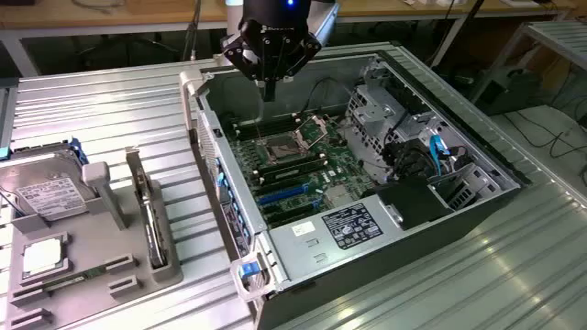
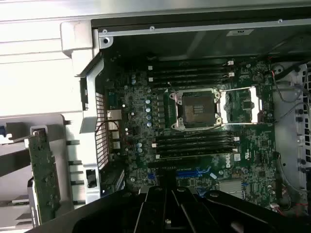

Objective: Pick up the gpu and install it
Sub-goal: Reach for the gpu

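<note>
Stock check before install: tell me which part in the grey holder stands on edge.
The thin black graphics card, upright in its slot. The hard drive, processor chip and memory stick lie face up.

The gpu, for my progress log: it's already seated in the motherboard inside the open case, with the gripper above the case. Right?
No. The exterior view shows the gpu standing in the gray holder outside the computer case, on the exterior view's left, not in the motherboard. The gripper is above the open case.

Ribbed metal tabletop (image 1: 101, 110) (bright glare streaks), wooden bench (image 1: 110, 15) behind, cables (image 1: 550, 137) on dark floor
</note>
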Controlling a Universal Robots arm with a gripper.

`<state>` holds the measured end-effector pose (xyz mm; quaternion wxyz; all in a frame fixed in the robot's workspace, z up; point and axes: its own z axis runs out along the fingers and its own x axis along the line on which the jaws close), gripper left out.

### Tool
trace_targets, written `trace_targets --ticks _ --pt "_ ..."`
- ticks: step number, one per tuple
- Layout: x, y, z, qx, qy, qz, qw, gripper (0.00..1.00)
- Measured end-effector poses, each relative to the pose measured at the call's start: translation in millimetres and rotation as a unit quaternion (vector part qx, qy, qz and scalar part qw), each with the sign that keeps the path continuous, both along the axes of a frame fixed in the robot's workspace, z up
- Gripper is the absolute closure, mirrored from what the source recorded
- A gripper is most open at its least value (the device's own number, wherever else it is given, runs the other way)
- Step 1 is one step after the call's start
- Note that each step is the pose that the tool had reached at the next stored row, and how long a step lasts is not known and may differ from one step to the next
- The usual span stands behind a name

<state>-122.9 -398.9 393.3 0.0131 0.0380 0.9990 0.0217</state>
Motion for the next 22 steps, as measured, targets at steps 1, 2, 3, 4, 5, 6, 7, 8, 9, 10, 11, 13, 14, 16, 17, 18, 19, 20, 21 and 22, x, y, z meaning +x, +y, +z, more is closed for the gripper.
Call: trace_targets --ticks 1,2,3,4,5,6,7,8,9,10,11,13,14,16,17,18,19,20,21,22 --pt "0.0 0.0 0.0 0.0000 0.0000 0.000 1.0000 0.89" --pt "-3.5 0.0 0.0 0.0000 0.0000 0.000 1.0000 0.89" --pt "-8.0 0.0 0.0 0.0000 0.0000 0.000 1.0000 0.89" --pt "-11.0 0.0 0.0 0.0000 0.0000 0.000 1.0000 0.89" --pt "-13.4 0.0 0.0 0.0000 0.0000 0.000 1.0000 0.89" --pt "-15.7 0.0 0.0 0.0000 0.0000 0.000 1.0000 0.89" --pt "-17.4 0.0 0.0 0.0000 0.0000 0.000 1.0000 0.89" --pt "-20.6 0.0 0.0 0.0000 0.0000 0.000 1.0000 0.89" --pt "-23.5 0.0 0.0 0.0000 0.0000 0.000 1.0000 0.89" --pt "-25.4 0.0 0.0 0.0000 0.0000 0.000 1.0000 0.89" --pt "-26.7 0.0 0.0 0.0000 0.0000 0.000 1.0000 0.89" --pt "-30.4 0.0 0.0 0.0000 0.0000 0.000 1.0000 0.89" --pt "-31.5 0.0 0.0 0.0000 0.0000 0.000 1.0000 0.89" --pt "-33.9 0.0 0.0 0.0000 0.0000 0.000 1.0000 0.89" --pt "-36.1 0.0 0.0 0.0000 0.0000 0.000 1.0000 0.89" --pt "-37.8 0.0 0.0 0.0000 0.0000 0.000 1.0000 0.89" --pt "-39.2 0.0 0.0 0.0000 0.0000 0.000 1.0000 0.89" --pt "-40.8 0.0 0.0 0.0000 0.0000 0.000 1.0000 0.89" --pt "-43.2 0.0 0.0 0.0000 0.0000 0.000 1.0000 0.89" --pt "-44.4 0.0 0.0 0.0000 0.0000 0.000 1.0000 0.89"
